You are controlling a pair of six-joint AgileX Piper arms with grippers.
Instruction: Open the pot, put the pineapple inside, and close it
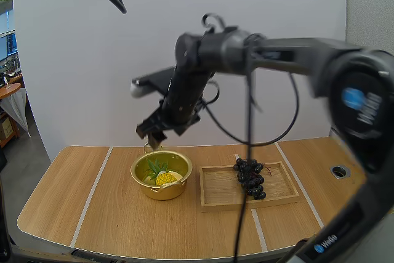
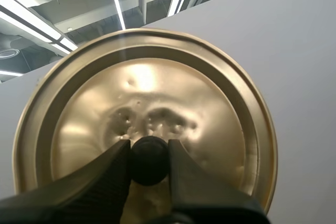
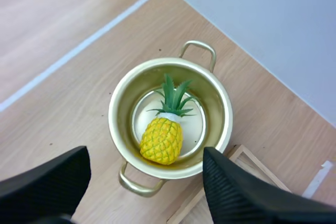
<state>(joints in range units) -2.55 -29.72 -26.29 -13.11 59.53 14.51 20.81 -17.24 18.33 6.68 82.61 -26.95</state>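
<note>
The pineapple (image 3: 161, 140) lies in the pot (image 3: 113, 113), the right gripper (image 1: 152, 135) spread above it. The left gripper (image 2: 149, 153), pinching the knob (image 2: 149, 161) of the lid (image 2: 147, 90), should seat it level on the pot.

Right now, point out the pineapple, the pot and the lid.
pineapple (image 3: 161, 140), right wrist view, yellow body.
pot (image 3: 112, 109), right wrist view, bare rim.
lid (image 2: 152, 100), left wrist view, domed face above the knob.
</note>
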